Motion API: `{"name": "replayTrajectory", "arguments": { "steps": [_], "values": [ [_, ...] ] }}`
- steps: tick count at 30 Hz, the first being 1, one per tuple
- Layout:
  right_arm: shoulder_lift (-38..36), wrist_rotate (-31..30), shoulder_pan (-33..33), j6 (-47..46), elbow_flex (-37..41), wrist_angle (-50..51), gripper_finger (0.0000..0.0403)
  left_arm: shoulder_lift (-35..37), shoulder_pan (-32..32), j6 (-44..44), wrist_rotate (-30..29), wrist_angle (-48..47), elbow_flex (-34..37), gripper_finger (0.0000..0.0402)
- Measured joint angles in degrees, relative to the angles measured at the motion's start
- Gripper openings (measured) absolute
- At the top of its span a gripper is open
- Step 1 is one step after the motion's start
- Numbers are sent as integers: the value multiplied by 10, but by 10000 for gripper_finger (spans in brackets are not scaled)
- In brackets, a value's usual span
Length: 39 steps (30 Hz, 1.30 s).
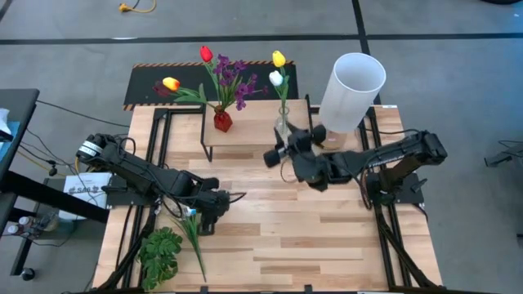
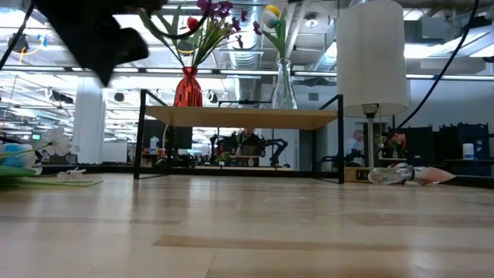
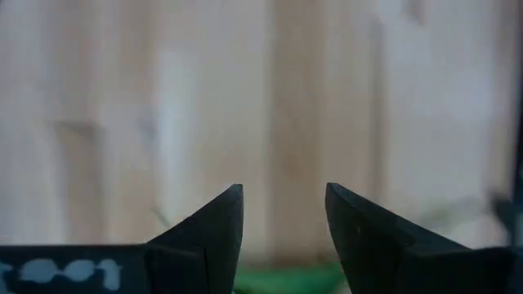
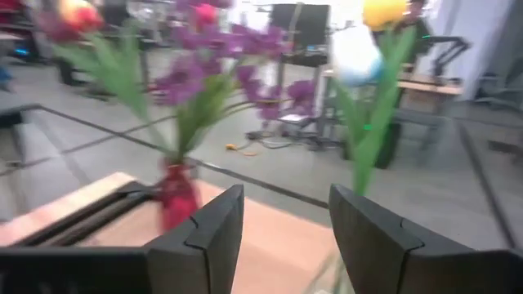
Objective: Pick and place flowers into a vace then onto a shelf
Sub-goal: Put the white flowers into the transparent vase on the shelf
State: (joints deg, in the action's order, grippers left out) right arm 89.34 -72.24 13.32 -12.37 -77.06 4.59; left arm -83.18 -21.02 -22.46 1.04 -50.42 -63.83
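Both pairs of jaws stand apart with nothing between them: the right gripper (image 4: 282, 237) shows a clear gap between its two dark fingers (image 4: 214, 229), and the left gripper (image 3: 282, 233) likewise, its fingers (image 3: 214, 229) spread over bare wooden table (image 1: 327, 237). From above, the right gripper (image 1: 276, 153) hangs just beside the clear glass vase (image 1: 283, 125) at the near edge of the shelf (image 1: 253, 126), not gripping it; the right wrist view looks past the fingers to that vase's green stems, with a yellow tulip (image 4: 384, 12) and a white tulip (image 4: 355, 53) above them. These two flowers stand upright in the clear vase on the shelf's plank top. Beside it on the same plank sits a red vase (image 1: 222, 121) holding a purple bunch (image 1: 233, 77), a red tulip (image 1: 206, 54) and a yellow and orange tulip (image 1: 170, 83) leaning outward. In the low view both vases rest on the plank, which is carried on thin black legs. A white cylinder (image 1: 351, 90) stands at the shelf's right end. The left gripper (image 1: 214, 202) is low over the table's left part, well apart from the shelf, close to a flower (image 1: 192, 233) lying flat with its long green stem, white blossoms showing at the low view's left edge. A stemless green leafy plant (image 1: 159, 255) lies near the table's front left corner
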Motion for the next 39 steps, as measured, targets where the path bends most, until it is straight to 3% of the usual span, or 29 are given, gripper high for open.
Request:
{"name": "replayTrajectory", "arguments": {
  "steps": [4,7,12,18,23,39],
  "values": [
    [0,2,46,-18,0,-1,167,0,-12,59,119,-43,0,162],
    [0,3,79,-17,0,-1,162,0,-37,118,168,-73,0,162],
    [0,4,125,-17,0,0,157,-4,-86,285,166,-103,0,162],
    [0,3,154,-17,0,3,153,-4,-134,492,134,-71,0,162],
    [0,3,161,-18,0,5,149,-39,-137,502,119,-23,0,162],
    [0,4,160,-27,0,24,139,-206,-137,512,107,-100,0,162]
  ]
}}
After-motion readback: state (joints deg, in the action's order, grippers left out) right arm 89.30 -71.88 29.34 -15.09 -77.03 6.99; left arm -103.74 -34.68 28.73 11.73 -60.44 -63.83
